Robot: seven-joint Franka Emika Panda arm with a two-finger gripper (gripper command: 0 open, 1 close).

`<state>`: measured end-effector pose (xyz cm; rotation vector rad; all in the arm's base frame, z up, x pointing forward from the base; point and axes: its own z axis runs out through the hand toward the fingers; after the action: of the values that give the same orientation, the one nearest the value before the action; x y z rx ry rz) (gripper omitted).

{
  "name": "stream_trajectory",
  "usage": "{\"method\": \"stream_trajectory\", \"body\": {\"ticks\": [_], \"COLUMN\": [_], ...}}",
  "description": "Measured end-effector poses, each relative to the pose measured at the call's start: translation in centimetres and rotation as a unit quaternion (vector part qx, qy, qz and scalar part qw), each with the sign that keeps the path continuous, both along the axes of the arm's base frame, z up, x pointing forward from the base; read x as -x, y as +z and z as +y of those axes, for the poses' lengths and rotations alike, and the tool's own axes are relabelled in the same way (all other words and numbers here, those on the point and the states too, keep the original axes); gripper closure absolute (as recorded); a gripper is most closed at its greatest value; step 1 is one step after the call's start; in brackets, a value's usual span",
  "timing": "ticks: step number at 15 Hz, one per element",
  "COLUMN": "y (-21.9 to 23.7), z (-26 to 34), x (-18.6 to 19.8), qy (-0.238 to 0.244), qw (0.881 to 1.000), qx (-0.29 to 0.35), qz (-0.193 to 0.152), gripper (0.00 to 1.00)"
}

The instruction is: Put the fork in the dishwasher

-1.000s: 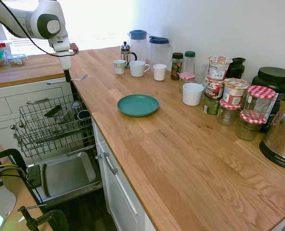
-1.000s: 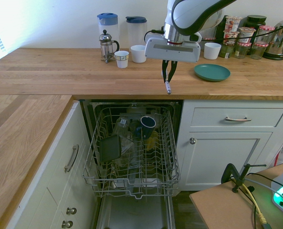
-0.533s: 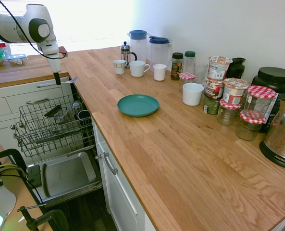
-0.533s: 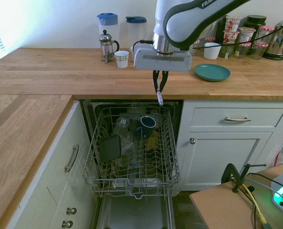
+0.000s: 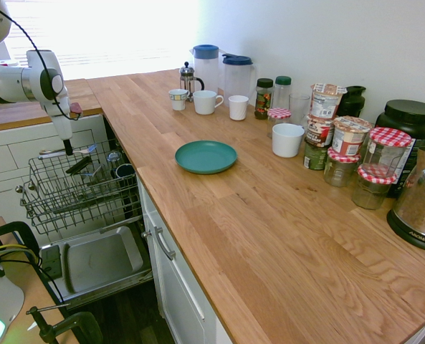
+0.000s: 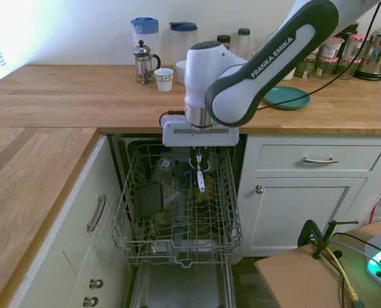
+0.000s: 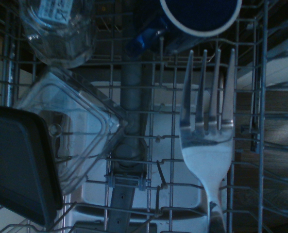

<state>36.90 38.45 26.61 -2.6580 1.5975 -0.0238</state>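
Hand (image 6: 200, 165) pointed down over the rack (image 6: 189, 256) of the open dishwasher (image 6: 180, 285), its fingers clamped on the fork (image 6: 201, 183). Fork was above the rack's wires, in the part toward the bench (image 5: 219, 208). Wrist view: fork's four tines lay near the blue mug (image 7: 202, 12), their tips close to its rim in the picture; fork's neck ran off the picture's edge. Gap between fork and wires could not be judged.

Rack contents: blue mug, a glass (image 7: 61, 46) with a label, a clear box (image 7: 80, 131) and a dark tray (image 7: 17, 165). In the wrist view the tray overlapped one corner side of the clear box; the glass was just beside the box. The mug and glass were apart.

Bench: teal plate (image 5: 206, 157) lay flat near the edge on the dishwasher's side. Behind it, along the wall side, stood a press (image 5: 188, 82), two blue-lidded jugs (image 5: 206, 70), several white cups (image 5: 287, 141), jars with red checked lids (image 5: 373, 188), stacked tubs (image 5: 325, 115) and a kettle (image 5: 421, 201). All of these were upright and well apart from the hand.
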Motion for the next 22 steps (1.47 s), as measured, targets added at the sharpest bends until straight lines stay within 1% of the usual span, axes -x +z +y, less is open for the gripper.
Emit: {"method": "stream_trajectory", "body": {"ticks": [3,5,10,15,18,19,22], "y": [-2.6,-4.6,-9.7,-13.3,-14.5,-14.7,-15.4], "z": [-0.4,-0.7,-1.8,-1.3,-2.0,-2.0,-2.0], "x": [1.7,1.8,0.6,-1.0,-1.3,-1.2,-1.0], "qy": [-0.006,-0.007,-0.019,-0.027,-0.032,-0.032,-0.031], "qw": [1.000,1.000,1.000,0.999,0.999,0.999,0.999], "qx": [0.001,0.001,0.004,0.015,0.020,0.021,0.024], "qz": [0.005,0.008,0.019,0.032,0.032,0.030,0.028], "gripper": [1.00,1.00,1.00,1.00,1.00,0.00,0.00]}}
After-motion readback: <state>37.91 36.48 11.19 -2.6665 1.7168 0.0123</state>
